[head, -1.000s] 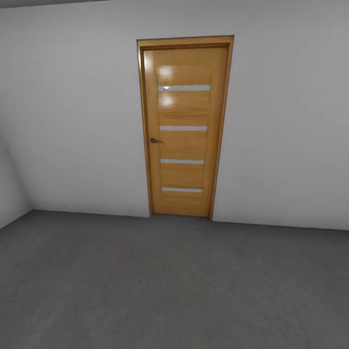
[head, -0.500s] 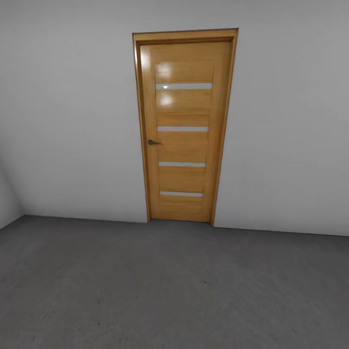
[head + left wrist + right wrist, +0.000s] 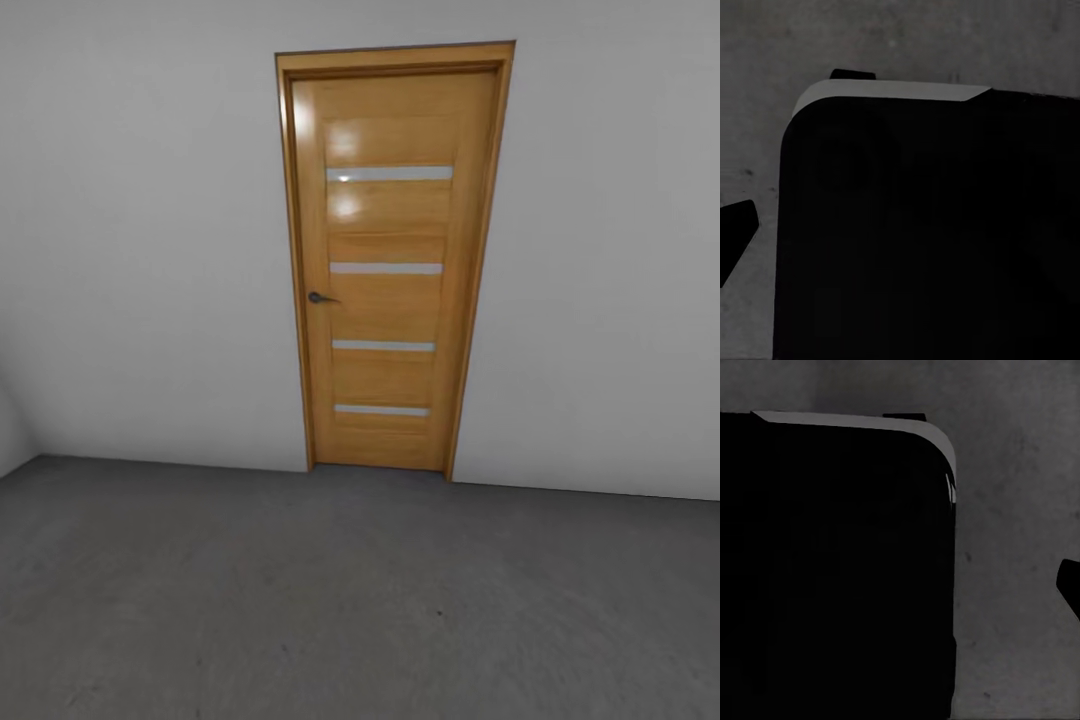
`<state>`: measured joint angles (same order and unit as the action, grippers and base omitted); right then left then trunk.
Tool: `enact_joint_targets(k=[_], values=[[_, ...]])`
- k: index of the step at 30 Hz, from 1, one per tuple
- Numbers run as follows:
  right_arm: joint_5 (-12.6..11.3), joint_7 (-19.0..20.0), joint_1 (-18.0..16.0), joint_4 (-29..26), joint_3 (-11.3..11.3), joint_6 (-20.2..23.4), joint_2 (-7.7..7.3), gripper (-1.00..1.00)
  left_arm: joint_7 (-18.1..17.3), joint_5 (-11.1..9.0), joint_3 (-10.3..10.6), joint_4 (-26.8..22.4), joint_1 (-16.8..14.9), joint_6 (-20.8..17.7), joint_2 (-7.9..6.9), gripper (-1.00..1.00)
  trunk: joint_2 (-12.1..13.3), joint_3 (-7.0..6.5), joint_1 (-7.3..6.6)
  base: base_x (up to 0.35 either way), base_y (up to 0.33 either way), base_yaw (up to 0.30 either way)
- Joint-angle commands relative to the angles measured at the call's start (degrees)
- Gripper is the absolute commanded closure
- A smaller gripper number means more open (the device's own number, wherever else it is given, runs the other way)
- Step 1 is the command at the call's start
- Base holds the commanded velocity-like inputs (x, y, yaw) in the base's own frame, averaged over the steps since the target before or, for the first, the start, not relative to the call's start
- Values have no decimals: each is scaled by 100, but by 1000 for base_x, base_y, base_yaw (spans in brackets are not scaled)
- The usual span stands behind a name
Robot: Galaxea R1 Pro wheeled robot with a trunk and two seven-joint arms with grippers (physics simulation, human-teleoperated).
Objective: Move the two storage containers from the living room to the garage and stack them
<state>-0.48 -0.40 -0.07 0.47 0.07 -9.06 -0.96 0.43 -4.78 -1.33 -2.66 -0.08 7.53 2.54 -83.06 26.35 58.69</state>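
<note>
Ahead, a closed wooden door with four pale glass strips stands in a plain pale grey wall, above the dark, mottled concrete floor of the garage. Both wrist views show a black rounded body, perhaps the robot's base, over that concrete; gripper openings cannot be told.
</note>
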Motion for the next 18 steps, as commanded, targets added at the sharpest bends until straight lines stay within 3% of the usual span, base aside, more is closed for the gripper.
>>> enact_joint_targets(k=[1,12,18], values=[[-5,-4,-1,5,1,-26,0,-100,1,-49,-7,1,-1,13,5,-100,-2,4,4,310,186,0],[-5,-4,-1,5,1,-26,0,-100,1,-49,0,3,-1,-36,8,-100,-2,4,4,311,161,0],[-5,-4,-1,5,5,-26,0,-100,1,-49,1,2,-1,-166,10,-100,-2,4,4,323,49,0]])
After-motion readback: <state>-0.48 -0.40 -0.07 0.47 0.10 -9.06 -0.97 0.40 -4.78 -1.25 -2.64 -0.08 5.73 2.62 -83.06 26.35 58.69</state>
